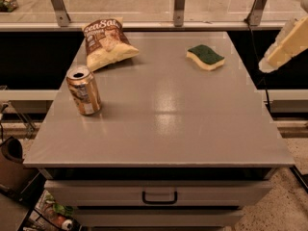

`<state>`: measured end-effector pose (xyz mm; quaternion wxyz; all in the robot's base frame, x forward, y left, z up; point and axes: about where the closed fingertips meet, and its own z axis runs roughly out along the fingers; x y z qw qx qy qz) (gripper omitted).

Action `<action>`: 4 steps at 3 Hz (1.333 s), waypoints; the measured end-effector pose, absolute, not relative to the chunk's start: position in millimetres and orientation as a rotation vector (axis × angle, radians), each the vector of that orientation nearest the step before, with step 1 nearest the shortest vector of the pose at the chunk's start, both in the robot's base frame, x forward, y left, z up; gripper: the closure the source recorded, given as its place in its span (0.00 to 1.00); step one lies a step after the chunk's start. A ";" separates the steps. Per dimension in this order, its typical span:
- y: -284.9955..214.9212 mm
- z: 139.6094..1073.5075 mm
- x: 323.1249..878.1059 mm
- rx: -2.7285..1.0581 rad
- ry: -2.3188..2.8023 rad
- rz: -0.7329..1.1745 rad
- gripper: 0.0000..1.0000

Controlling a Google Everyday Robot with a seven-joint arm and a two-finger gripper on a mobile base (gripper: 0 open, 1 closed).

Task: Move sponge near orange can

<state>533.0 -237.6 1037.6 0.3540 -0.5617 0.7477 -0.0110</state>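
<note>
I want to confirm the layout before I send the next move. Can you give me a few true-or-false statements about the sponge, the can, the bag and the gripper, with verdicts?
1. The sponge lies on the far right part of the table, green side up. True.
2. The orange can lies tipped on its side. False: it stands upright near the table's left edge.
3. The gripper is pressing on the sponge. False: it hangs beyond the table's right edge, apart from the sponge.
4. The chip bag lies at the far left, behind the orange can. True.
</note>
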 end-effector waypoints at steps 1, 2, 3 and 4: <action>-244.1 1030.4 572.8 -1.347 1.913 0.025 0.00; -246.2 1010.9 610.1 -1.211 1.891 0.110 0.00; -248.3 984.3 648.6 -1.106 1.869 0.219 0.00; -245.4 948.5 691.4 -1.023 1.850 0.333 0.00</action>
